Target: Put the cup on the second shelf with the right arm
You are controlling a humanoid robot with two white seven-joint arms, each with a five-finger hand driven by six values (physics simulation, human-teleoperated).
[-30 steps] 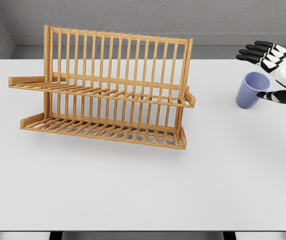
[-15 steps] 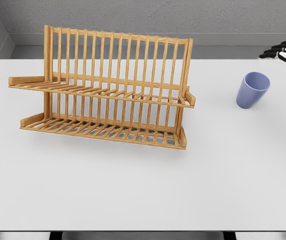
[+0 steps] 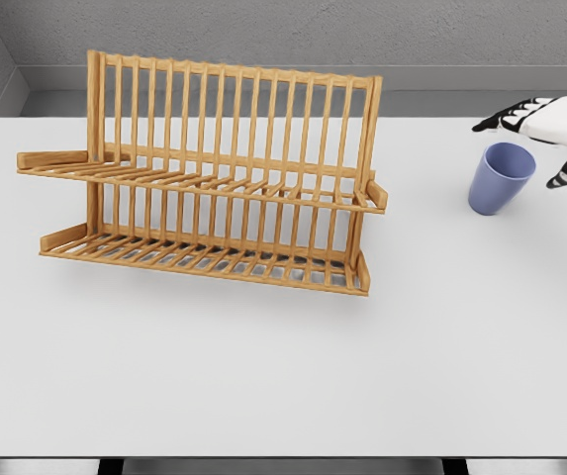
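Our right hand (image 3: 550, 129), fingers spread, hovers just beside the smooth lilac tapered cup (image 3: 500, 178); the slatted wooden two-tier rack (image 3: 214, 178) stands left on the white worktop (image 3: 283, 366).

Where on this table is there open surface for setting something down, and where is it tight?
Free: the wide stretch of table in front of the rack, and the gap between rack and cup. Both shelves hold nothing. Tight: the far right corner, where the right hand hangs beside the cup.
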